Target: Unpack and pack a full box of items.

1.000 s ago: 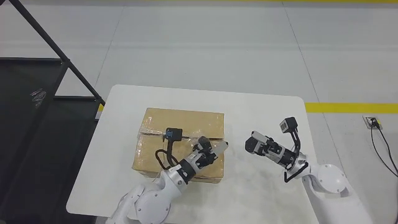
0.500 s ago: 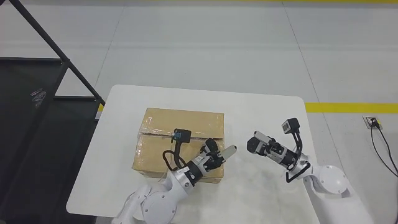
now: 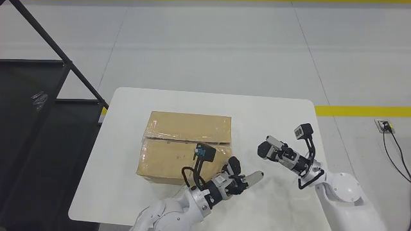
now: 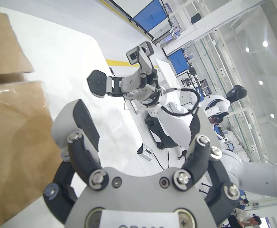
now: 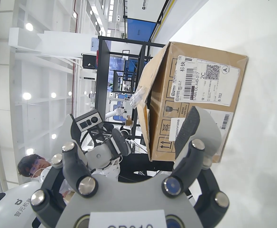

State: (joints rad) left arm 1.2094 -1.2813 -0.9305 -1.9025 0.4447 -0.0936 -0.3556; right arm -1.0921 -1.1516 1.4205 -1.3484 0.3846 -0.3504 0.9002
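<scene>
The box [image 3: 186, 146] sat closed on the left half of the table [image 3: 270, 112], nearer its left edge than its right. The left gripper [image 3: 245, 171] stood wide open and empty, just off the box's near right corner. The right gripper [image 3: 265, 146] was likewise spread, holding nothing, toward the right edge, apart from the box.

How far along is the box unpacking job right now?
Barely begun. Done: nothing visible; the cardboard box sits on the table with top flaps down. In hand: nothing; the left gripper, by the box's corner, and the right gripper are both open and empty. Left: opening, unpacking, repacking.
</scene>
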